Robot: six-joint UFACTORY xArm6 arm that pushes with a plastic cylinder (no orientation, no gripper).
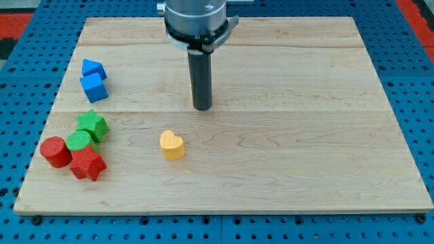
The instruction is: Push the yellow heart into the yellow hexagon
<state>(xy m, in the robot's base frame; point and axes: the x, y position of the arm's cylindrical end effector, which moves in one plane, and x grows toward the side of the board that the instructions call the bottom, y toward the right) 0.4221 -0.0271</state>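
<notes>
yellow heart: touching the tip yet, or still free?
Free. The yellow heart lies flat on the board, clear wood all around it. My tip sits apart from it, toward the view's top and slightly right.

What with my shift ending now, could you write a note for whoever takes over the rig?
My tip: on the board, up and to the view's right of the small yellow heart-shaped block, not touching it.
Yellow hexagon block: not clearly visible; a yellowish sliver at the rod's left edge may be it.
Done: no push contact yet.
Left: confirm where the hexagon is, bring my tip to the heart's far side, and push the heart into it.
</notes>
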